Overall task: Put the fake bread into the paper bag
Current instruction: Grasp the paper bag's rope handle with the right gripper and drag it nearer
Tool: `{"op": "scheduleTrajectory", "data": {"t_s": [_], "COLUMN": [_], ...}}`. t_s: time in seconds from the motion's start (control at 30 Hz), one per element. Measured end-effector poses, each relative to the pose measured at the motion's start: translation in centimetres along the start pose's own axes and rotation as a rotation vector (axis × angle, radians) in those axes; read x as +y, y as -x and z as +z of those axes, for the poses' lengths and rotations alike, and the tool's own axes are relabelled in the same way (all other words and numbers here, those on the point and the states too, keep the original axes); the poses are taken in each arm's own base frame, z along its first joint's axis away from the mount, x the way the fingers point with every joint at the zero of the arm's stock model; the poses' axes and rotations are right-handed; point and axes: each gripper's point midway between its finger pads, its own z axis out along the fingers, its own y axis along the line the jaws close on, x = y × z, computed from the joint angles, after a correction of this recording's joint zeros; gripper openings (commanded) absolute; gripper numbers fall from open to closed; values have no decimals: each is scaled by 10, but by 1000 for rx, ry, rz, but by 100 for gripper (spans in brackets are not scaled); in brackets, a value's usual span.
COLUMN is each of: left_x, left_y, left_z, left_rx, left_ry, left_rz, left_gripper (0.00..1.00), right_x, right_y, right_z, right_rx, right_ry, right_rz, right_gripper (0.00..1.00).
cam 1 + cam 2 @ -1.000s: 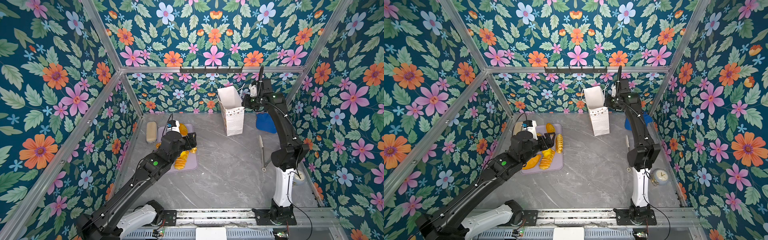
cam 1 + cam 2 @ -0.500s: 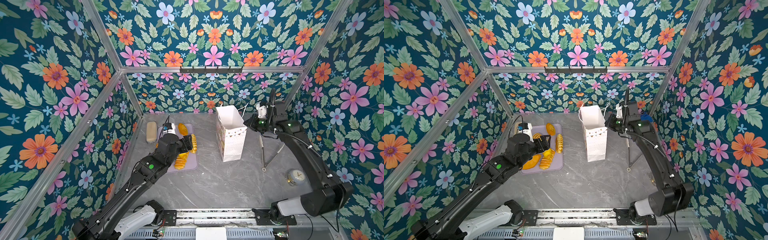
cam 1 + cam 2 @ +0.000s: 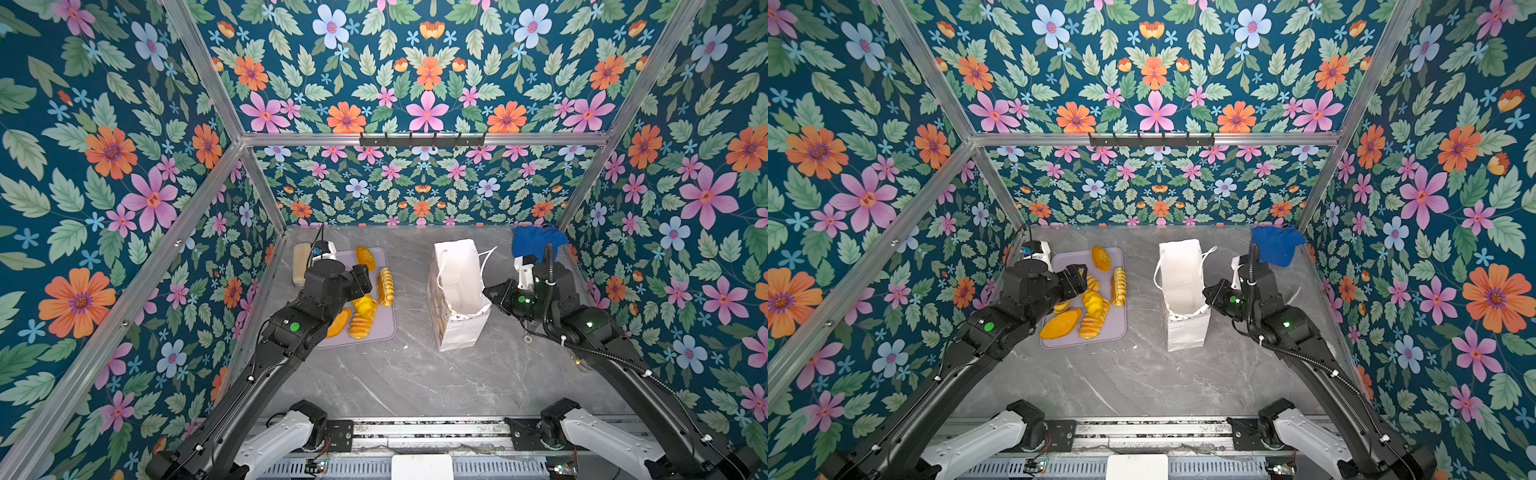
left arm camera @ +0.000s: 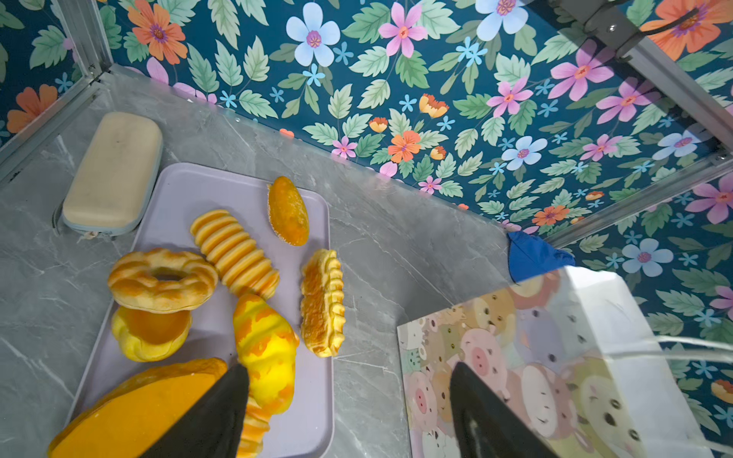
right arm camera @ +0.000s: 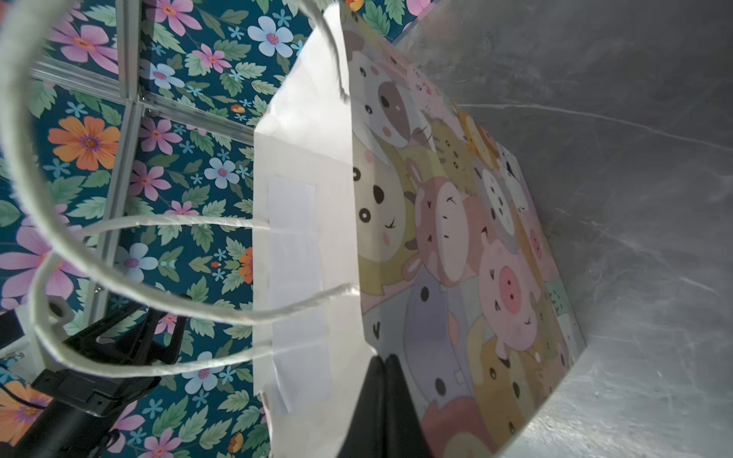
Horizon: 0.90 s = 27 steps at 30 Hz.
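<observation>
At the far left a beige bar (image 4: 113, 174) is seen on the grey surface (image 3: 415, 374), just beside a lilac tray (image 4: 174, 190) on which the bread (image 3: 385, 286) is laid: ridged loaves, buns and a doughnut. The left pincer (image 4: 347, 368) is held above the tray's near end, jaws spread and nothing between them. Right of the tray the bag (image 3: 457, 274) is stood upright, mouth open, its rim nipped by the clenched right pincer (image 3: 488, 297). A blue cap (image 3: 536, 243) is seen in the back right corner.
</observation>
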Motion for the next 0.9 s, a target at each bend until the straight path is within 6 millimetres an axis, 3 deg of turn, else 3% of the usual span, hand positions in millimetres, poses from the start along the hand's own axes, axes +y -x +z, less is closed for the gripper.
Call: {"op": "scheduleTrajectory", "data": {"t_s": [0.13, 0.4, 0.63, 0.9], "left_x": [9, 9, 7, 5], "left_y": [4, 0, -4, -11], "left_z": [3, 9, 13, 19], "left_rx": [7, 36, 58, 89], "left_ry": [10, -1, -7, -18], "left_rz": [-22, -24, -22, -20], "left_gripper": [80, 79, 78, 75], "right_x": [5, 15, 11, -10], "right_y": [1, 2, 6, 4], "right_z": [-8, -25, -37, -48], "right_rx": [-29, -44, -68, -108], "right_ry": [30, 70, 16, -53], "right_rz": [44, 61, 24, 4], "right_gripper": [0, 0, 0, 0]}}
